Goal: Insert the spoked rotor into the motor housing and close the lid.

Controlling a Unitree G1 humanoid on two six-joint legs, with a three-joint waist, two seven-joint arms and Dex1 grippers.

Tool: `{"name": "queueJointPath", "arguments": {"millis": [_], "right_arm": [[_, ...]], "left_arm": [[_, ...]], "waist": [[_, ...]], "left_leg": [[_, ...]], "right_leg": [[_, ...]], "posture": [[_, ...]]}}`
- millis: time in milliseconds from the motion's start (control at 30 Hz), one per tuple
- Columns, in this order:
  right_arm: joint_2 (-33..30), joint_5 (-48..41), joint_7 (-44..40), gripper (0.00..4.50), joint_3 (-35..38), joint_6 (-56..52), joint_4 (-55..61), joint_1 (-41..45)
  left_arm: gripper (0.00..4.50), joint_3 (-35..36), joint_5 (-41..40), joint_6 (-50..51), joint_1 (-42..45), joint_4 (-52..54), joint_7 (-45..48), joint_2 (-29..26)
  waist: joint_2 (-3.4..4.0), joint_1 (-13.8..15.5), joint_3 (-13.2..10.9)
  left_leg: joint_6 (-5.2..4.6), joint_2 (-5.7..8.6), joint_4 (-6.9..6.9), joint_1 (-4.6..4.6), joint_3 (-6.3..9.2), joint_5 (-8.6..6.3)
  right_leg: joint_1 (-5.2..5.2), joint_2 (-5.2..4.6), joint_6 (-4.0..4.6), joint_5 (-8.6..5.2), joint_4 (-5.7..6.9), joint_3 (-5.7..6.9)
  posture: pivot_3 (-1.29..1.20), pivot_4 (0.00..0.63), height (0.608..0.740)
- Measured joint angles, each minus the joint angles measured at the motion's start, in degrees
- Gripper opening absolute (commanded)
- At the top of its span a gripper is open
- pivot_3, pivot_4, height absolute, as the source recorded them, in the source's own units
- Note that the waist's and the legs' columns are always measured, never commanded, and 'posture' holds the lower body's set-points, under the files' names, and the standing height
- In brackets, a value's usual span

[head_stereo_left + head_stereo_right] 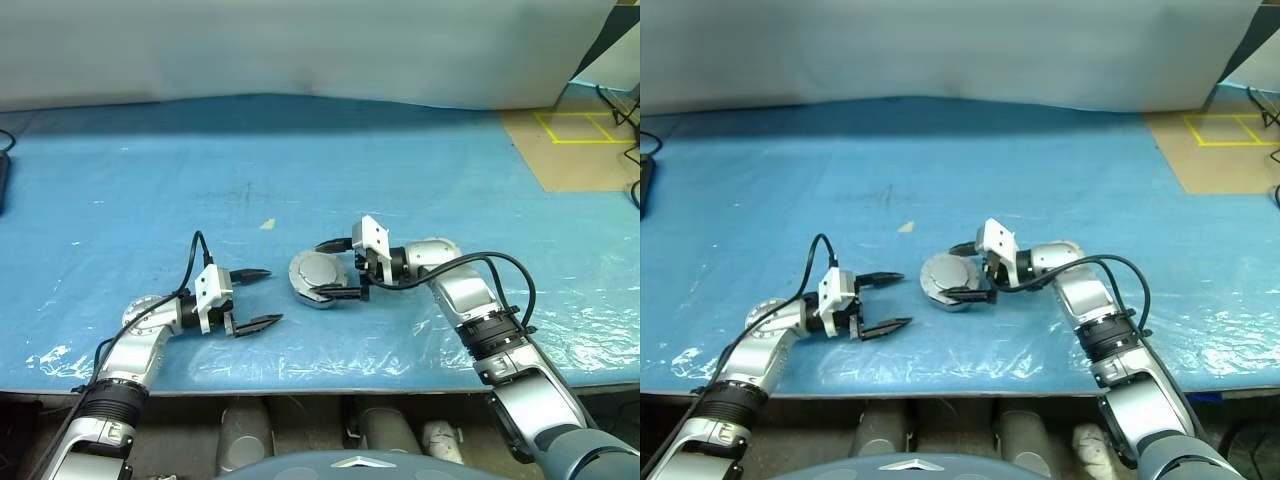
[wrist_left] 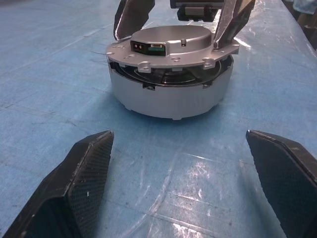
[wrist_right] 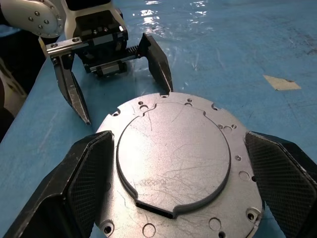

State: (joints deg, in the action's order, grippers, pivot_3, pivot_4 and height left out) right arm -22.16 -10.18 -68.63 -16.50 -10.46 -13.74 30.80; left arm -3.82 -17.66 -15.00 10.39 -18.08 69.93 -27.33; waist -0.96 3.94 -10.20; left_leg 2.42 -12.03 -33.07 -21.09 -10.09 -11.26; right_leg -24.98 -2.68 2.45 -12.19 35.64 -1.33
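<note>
Lid (image 3: 173, 163) resting slightly askew atop housing (image 2: 171, 96) on the blue bench (image 1: 400, 170), between spread right fingers (image 1: 338, 268), apparently untouched. Left fingers (image 1: 256, 297) apart, empty, just beside. Best pressed down evenly until flush all round.

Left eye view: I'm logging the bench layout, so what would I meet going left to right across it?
Left claw → lid sitting on the motor housing → right claw, open around the lid.
</note>
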Motion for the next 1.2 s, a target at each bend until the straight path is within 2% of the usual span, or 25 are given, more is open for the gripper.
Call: {"name": "queueJointPath", "arguments": {"millis": [633,800,1200], "right_arm": [[-0.2,2.0,0.0,4.48,-0.6,2.5,-0.2,0.0],[-0.3,2.0,-0.2,2.95,-0.6,2.5,-0.2,0.0],[-0.3,2.3,0.1,2.95,-0.6,3.6,-0.8,0.5]], "left_arm": [[4.5,0.0,0.0,0.0,0.0,0.0,-0.2,-0.1],[4.5,0.0,0.0,0.0,0.0,0.0,-0.2,-0.1],[4.5,0.0,0.0,0.0,0.0,0.0,-0.2,-0.1]], "waist": [[0.0,0.0,0.0],[0.0,0.0,0.0],[0.0,0.0,0.0]], "left_leg": [[0.0,0.0,0.0,0.02,0.0,0.0],[0.0,0.0,0.0,0.02,0.0,0.0],[0.0,0.01,-0.01,0.04,0.0,0.0]], "right_leg": [[0.01,0.0,0.0,0.0,0.01,0.0],[0.01,0.0,0.0,0.0,0.01,0.0],[0.02,0.0,0.0,0.0,0.03,-0.01]], "posture": [[0.0,0.15,0.74],[0.0,0.15,0.74],[0.0,0.15,0.74]]}}
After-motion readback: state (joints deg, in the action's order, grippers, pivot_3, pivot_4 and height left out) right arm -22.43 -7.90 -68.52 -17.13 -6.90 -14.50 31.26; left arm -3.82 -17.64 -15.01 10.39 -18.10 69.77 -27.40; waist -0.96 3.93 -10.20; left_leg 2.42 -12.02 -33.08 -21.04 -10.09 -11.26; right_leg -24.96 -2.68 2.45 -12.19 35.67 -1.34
